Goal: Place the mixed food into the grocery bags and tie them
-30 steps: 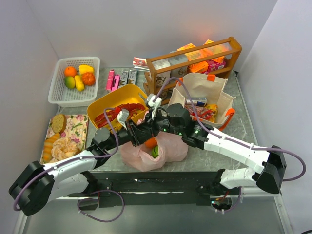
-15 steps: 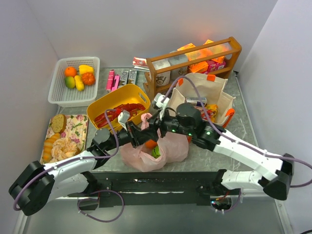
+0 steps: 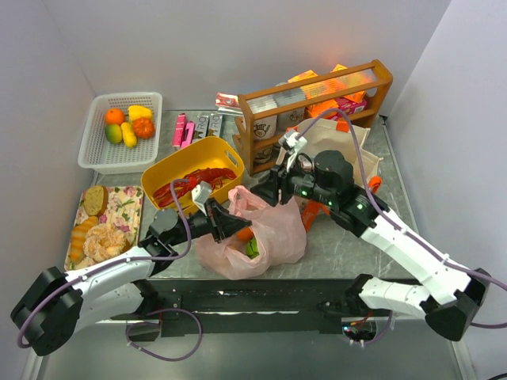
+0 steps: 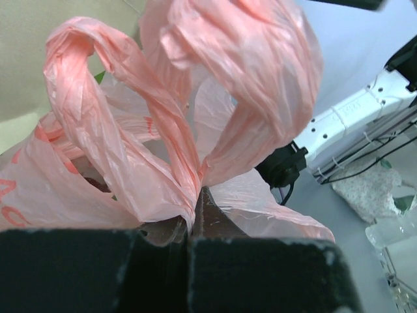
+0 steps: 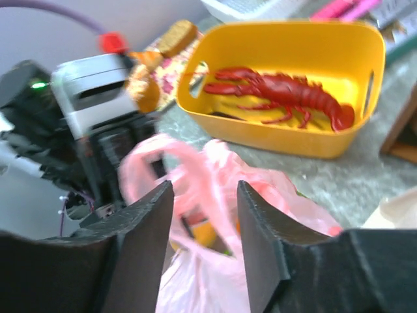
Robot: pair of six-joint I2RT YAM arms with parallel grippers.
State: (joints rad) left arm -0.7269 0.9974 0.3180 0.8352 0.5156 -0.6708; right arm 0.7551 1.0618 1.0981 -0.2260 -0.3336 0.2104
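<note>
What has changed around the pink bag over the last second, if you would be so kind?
The right fingers opened and drew back rightwards, towards the canvas tote. The left fingers closed on the twisted handles of the pink bag, which now stand up in a loop. The yellow tub, its lobster and the white basket stayed put.
</note>
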